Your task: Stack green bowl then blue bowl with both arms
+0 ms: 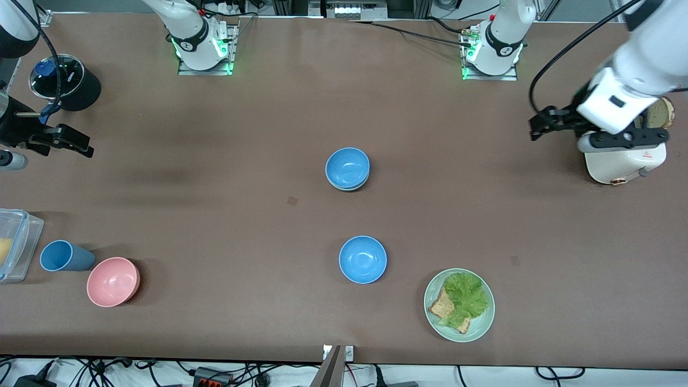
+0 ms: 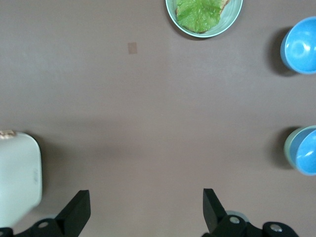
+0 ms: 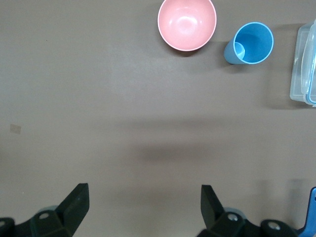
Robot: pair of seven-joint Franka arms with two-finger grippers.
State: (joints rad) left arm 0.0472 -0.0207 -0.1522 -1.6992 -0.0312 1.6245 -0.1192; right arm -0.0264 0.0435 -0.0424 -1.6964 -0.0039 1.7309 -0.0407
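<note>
Front view: you're seeing the blue bowl (image 1: 348, 167) sitting nested in the green bowl (image 1: 349, 186) mid-surface, only a thin mint rim showing under it, so the stack is looking done to me. A second blue bowl (image 1: 363, 259) is sitting alone, nearer the camera. The plate (image 1: 481, 321) with lettuce and toast is lying nearer still, toward the left arm's end. The left gripper (image 1: 536, 128) is hanging over bare surface beside the toaster (image 1: 626, 161), well apart from the bowls; the right gripper (image 1: 75, 144) is hanging near the black jar (image 1: 70, 80) at its own end. Both are out wide, probably to keep clear of the stack. Pink bowl (image 1: 113, 281), blue cup (image 1: 64, 256) and clear container (image 1: 16, 244) are sitting toward the right arm's end. Left wrist view: the left gripper's fingers (image 2: 76, 211) are standing apart, holding nothing; the stack is showing at the frame edge, blue inside a mint rim (image 2: 287, 145). Right wrist view: the right gripper's fingers (image 3: 75, 203) are apart too, empty, over bare surface, with the pink bowl and cup in view. You're likely only needing to confirm the nest is seated level.
</note>
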